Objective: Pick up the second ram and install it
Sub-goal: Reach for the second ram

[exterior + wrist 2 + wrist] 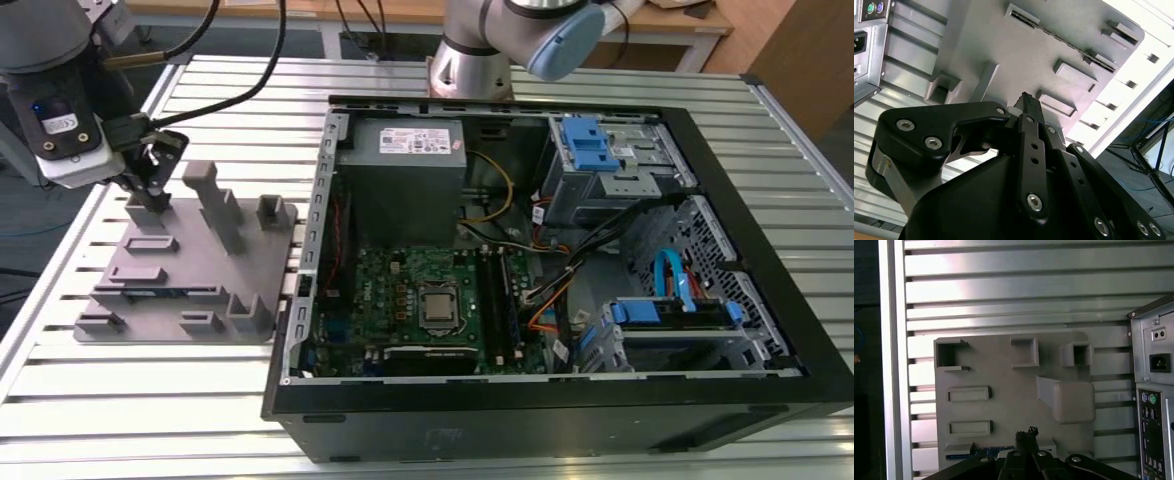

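Gripper (151, 193) hangs over the grey fixture (167, 268), jaws drawn together, holding nothing; the second ram (150, 293) lies slotted along the fixture's near edge in the exterior view, beneath the gripper, apart.

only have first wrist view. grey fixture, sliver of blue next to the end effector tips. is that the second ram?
Observer: Yes. The exterior view shows the second ram lying lengthwise in the fixture block, at the end nearest that camera. Nothing is gripping it.
Operator: where's the end effector over the block?
Observer: In the exterior view the end effector hangs over the block's side away from the PC, toward the exterior view's left. It is held clear of the table top.
Operator: case ready?
Observer: The case lies on the exterior view's right of the block with its side open, and the motherboard is exposed.
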Tool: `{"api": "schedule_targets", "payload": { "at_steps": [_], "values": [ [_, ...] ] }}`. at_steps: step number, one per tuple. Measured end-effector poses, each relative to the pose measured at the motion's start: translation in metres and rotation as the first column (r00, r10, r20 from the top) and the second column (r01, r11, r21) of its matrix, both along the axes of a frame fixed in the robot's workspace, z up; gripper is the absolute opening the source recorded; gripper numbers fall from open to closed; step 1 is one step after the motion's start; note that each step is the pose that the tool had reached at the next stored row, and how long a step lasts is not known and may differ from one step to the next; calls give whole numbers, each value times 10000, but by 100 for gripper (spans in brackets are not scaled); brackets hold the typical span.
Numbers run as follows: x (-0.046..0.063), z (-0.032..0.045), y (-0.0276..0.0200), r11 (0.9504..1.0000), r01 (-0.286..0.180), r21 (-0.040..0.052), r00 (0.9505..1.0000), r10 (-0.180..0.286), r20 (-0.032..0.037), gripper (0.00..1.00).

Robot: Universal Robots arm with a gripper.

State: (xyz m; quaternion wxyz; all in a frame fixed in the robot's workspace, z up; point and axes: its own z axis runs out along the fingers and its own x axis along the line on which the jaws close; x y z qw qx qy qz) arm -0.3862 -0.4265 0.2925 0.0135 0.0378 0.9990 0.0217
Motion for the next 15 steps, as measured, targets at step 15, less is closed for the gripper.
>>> {"api": "schedule_targets", "payload": {
  "at_steps": [15],
  "values": [
    [11, -242, 0, 10000, 1, -1, 10000, -1, -1, 11]
  ]
}}
